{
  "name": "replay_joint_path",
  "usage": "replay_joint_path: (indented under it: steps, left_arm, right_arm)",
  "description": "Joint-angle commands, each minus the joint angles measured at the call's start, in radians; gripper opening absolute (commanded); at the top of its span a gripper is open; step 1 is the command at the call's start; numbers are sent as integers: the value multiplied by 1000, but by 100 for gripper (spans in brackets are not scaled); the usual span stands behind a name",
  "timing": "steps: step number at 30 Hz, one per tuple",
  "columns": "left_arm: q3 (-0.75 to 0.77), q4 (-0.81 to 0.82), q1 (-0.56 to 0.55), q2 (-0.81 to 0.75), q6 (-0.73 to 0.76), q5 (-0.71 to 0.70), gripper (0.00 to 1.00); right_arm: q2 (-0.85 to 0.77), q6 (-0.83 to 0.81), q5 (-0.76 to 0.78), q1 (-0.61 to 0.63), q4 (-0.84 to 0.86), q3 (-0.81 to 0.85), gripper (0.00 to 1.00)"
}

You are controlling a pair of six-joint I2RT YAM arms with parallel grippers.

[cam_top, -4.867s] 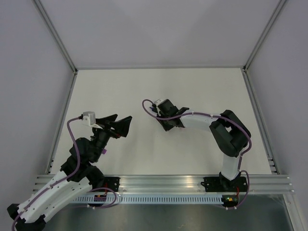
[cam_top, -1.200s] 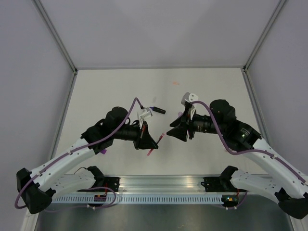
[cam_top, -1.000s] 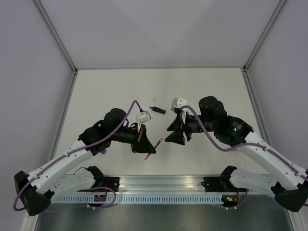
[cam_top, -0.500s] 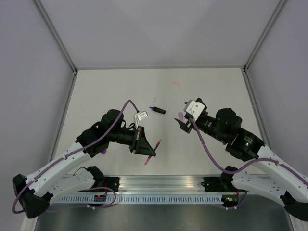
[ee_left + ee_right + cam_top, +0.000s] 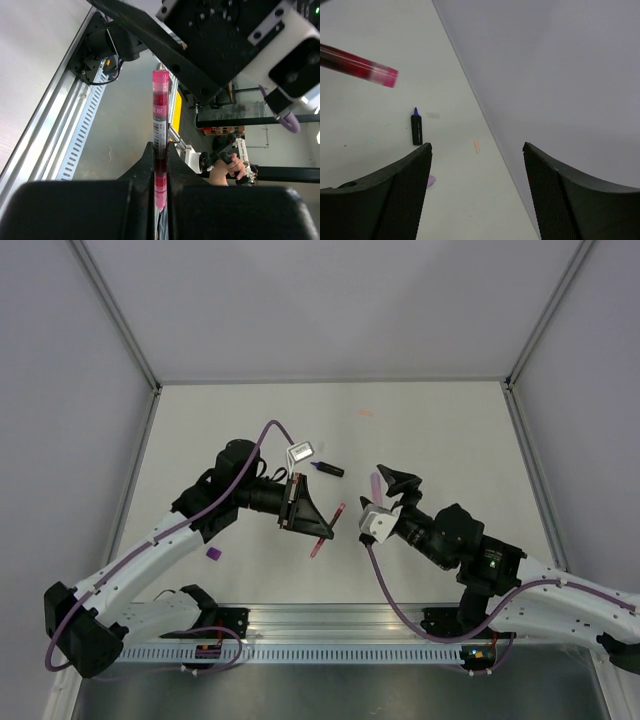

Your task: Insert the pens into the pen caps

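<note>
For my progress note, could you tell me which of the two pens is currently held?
The pink-red pen, clamped in the left gripper; the dark navy pen lies loose on the table.

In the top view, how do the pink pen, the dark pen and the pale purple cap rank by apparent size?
1. pink pen, though it is held up nearer the camera
2. dark pen
3. pale purple cap, about as big as the dark pen
</note>
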Motion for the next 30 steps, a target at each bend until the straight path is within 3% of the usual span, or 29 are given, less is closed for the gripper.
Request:
replay_joint_path:
  steps: [1,9,15,23,27,30]
  left_arm:
    - [-11,88,51,28,-38,118,2]
    - [5,152,122,116,-46,223,2]
    - [-7,171,122,127,-44,237,2]
    - [-52,164,125,116,-29,250,2]
    - [-79,166,125,114,-30,248,2]
    - [-112,224,125,90,-84,250,2]
  right_arm:
    - [-15,-150,98,81,147,-27,79]
    - [69,-286,242,237,251,-37,79]
    - [175,-316,252,269,267,6,78]
    - [267,-375,278,311,360,10,68]
    - [304,-441,293,337,429,-4,57]
    - [328,-458,298,348,443,1,37]
